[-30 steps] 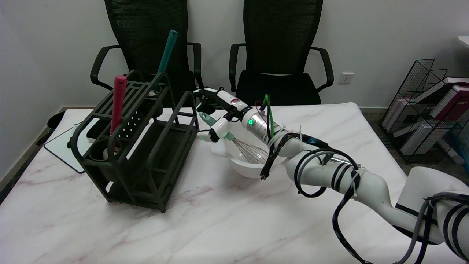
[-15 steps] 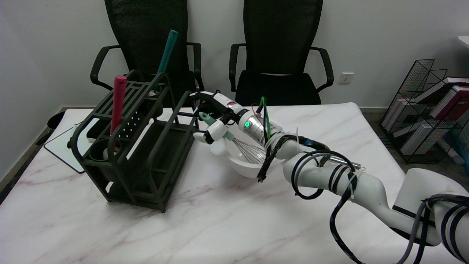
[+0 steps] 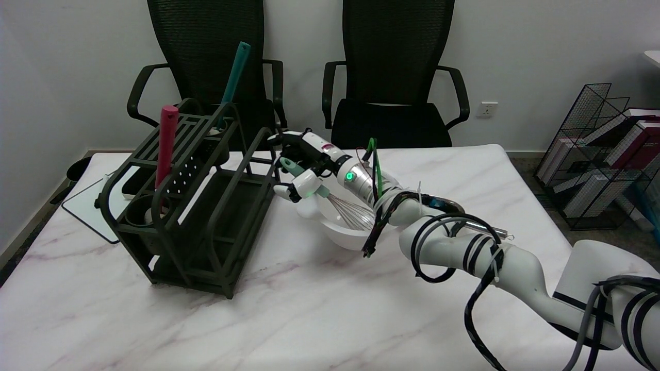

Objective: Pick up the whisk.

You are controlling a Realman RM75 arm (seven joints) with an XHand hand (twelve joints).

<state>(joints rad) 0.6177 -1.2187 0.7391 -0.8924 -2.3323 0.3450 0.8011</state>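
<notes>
the table [image 3: 258, 319] is white marble with faint pink-grey veins. the rack [image 3: 196, 206] on it is dark, near-black green, holding a magenta-red handle [image 3: 166, 144] and a teal handle [image 3: 233, 77]. the bowl [image 3: 340, 232] is plain white. the whisk [image 3: 330, 198] has a pale teal-green handle and silver wires. the right hand [image 3: 301, 165] is black and white, with a green light glowing at its wrist; the arm [image 3: 464, 247] is white, wound with black cable. both chairs [image 3: 397, 67] are black mesh.
</notes>
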